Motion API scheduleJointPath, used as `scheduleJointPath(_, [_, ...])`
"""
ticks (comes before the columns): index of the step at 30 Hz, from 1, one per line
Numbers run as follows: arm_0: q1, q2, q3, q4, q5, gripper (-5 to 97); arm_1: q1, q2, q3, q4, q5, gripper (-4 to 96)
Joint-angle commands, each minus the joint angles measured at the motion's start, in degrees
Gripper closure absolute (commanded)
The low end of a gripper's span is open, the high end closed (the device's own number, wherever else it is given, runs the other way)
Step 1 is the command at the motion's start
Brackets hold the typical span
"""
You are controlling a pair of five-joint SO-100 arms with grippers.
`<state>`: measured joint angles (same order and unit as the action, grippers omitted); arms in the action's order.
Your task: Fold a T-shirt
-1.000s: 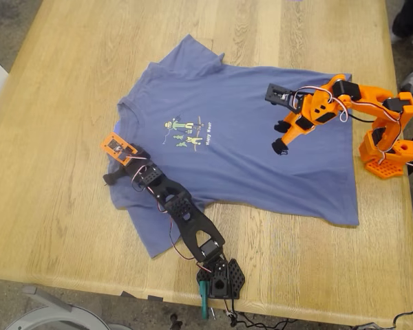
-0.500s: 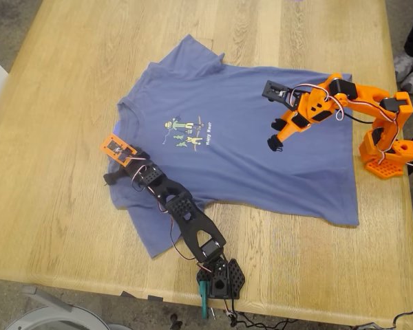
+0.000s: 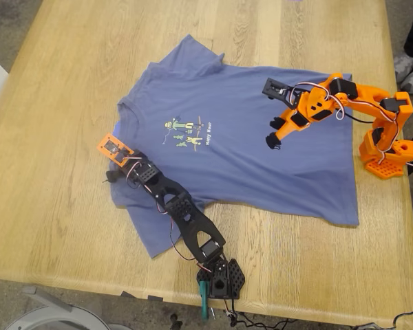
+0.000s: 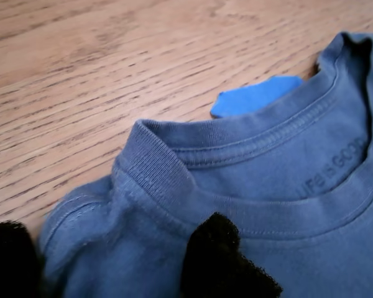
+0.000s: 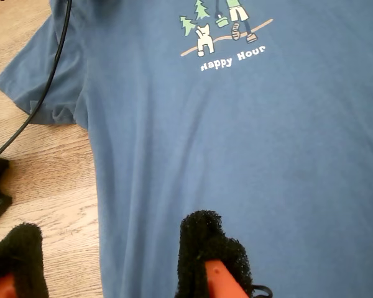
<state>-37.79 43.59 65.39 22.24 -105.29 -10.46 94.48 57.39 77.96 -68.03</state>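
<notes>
The slate-blue T-shirt (image 3: 241, 148) lies flat on the table, print (image 3: 188, 133) up and collar toward the exterior view's left. My first gripper (image 3: 111, 163), on the black arm, is open at the shoulder beside the collar. In the first wrist view its black pads (image 4: 221, 261) are apart astride the shoulder below the collar (image 4: 248, 167) and the bright blue label (image 4: 256, 96). My second gripper (image 3: 274, 133), on the orange arm, is open and hovers over the shirt's belly. The second wrist view shows its pads (image 5: 202, 245) above the cloth, with the print (image 5: 227, 28) beyond.
The wooden table (image 3: 62, 75) runs well past the shirt on all sides. The black arm's base (image 3: 220, 276) stands at the near edge and the orange base (image 3: 389, 155) at the exterior view's right. A person's shoe (image 3: 411, 65) shows at the exterior view's right edge.
My second gripper has moved a little toward the exterior view's left over the shirt. My first gripper has shifted slightly toward the collar. The shirt lies as before.
</notes>
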Motion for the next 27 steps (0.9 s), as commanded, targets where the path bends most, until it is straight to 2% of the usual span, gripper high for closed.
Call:
scheduleJointPath(1, [3.25, 1.49, 2.2, 3.43, 0.26, 60, -0.26, 0.18, -1.76, -0.88, 0.09, 59.8])
scheduleJointPath(10, [4.57, 2.64, 3.25, 7.65, 0.88, 77, 0.88, 0.0, -0.88, -0.35, 0.97, 61.6])
scheduleJointPath(12, [4.48, 3.16, 4.22, 8.0, 0.97, 80, 0.88, 0.0, 0.26, -0.53, 1.85, 64.9])
scheduleJointPath(19, [4.66, 5.19, 7.82, 8.88, 0.09, 90, -0.26, 0.26, 5.27, 0.7, 7.47, 63.1])
scheduleJointPath(24, [3.96, 7.21, 10.55, 7.82, -0.18, 92, 0.44, -0.26, 8.96, -3.08, 6.06, 64.4])
scheduleJointPath(27, [3.69, 8.44, 10.2, 7.65, -0.35, 92, -0.35, -0.35, 11.87, -4.92, 5.98, 61.9])
